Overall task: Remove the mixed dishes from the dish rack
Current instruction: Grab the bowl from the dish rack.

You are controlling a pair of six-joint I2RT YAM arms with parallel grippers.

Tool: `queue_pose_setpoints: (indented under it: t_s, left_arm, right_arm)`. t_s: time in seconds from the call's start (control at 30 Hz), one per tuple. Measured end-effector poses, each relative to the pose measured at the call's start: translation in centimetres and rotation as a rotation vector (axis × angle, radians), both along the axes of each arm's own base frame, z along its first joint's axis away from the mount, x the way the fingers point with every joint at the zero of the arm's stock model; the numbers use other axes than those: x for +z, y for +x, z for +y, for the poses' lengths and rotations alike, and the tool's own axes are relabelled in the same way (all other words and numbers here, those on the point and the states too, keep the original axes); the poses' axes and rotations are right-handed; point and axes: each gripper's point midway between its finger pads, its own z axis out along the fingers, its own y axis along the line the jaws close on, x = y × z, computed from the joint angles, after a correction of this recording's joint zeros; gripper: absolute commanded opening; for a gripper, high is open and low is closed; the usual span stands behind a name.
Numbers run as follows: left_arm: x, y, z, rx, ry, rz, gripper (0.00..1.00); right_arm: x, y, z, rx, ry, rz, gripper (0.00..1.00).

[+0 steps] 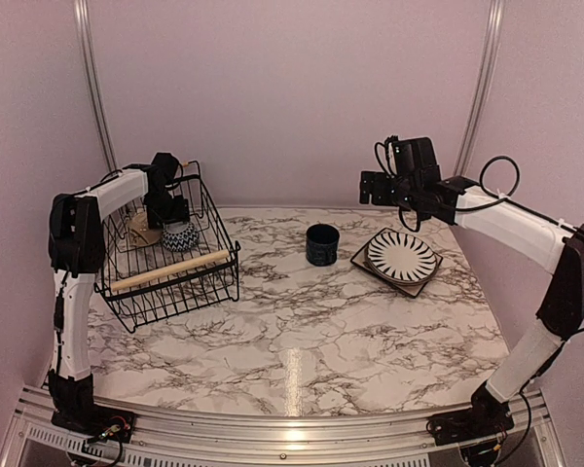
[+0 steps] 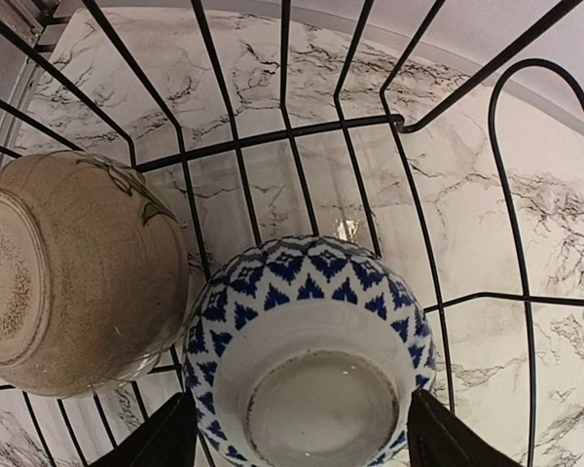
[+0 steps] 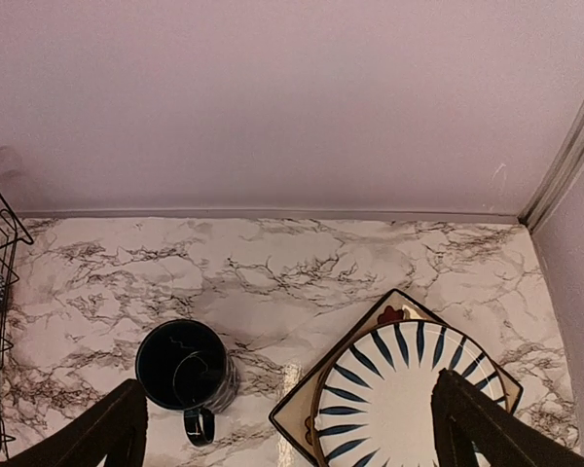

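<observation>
The dish rack (image 1: 127, 292) is a black wire basket at the table's left with a wooden bar handle (image 1: 170, 269). Two bowls lie upside down in it: a blue-and-white patterned bowl (image 1: 180, 236) (image 2: 307, 360) and, to its left, a cream bowl (image 1: 141, 232) (image 2: 68, 272). My left gripper (image 1: 170, 216) (image 2: 302, 433) reaches down into the rack, with its fingers (image 2: 161, 443) part open on both sides of the patterned bowl. A navy mug (image 1: 322, 243) (image 3: 185, 368) stands on the table. A striped plate (image 1: 401, 255) (image 3: 409, 399) lies on a dark square plate (image 1: 358, 259) (image 3: 389, 313). My right gripper (image 1: 375, 187) (image 3: 292, 428) hovers open above them, holding nothing.
The rack's wire walls (image 2: 273, 136) rise close around my left gripper. The pink back wall (image 3: 273, 97) stands just behind the marble table (image 1: 302, 331). The mug sits between the rack and the stacked plates.
</observation>
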Motion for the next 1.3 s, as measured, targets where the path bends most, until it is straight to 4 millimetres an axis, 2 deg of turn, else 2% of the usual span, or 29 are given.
queue_pose_setpoints:
  t_s: [0.2, 0.33, 0.47, 0.9, 1.1, 1.3]
  left_arm:
    - [-0.1, -0.2, -0.2, -0.011, 0.012, 0.008, 0.66]
    - [-0.1, -0.4, -0.4, -0.017, 0.019, 0.012, 0.52]
    - [-0.1, -0.4, -0.6, -0.024, 0.026, 0.01, 0.43]
    - [0.8, -1.0, -0.4, -0.029, 0.045, 0.017, 0.34]
    - [4.1, -1.6, -0.2, -0.03, 0.037, -0.028, 0.33]
    - [9.6, -2.7, -0.3, -0.035, 0.008, -0.117, 0.31]
  right_arm:
    - [-0.3, 0.1, 0.1, 0.006, 0.0, 0.007, 0.98]
    - [-0.3, 0.0, 0.2, 0.006, 0.0, 0.007, 0.98]
    - [-0.4, 0.0, 0.2, 0.007, -0.002, 0.011, 0.97]
    - [-1.9, 0.4, 0.7, 0.023, -0.01, 0.045, 0.97]
    - [-1.7, 0.6, 1.1, 0.038, 0.0, 0.045, 0.97]
    - [-1.9, 0.5, 1.9, 0.076, 0.02, 0.057, 0.96]
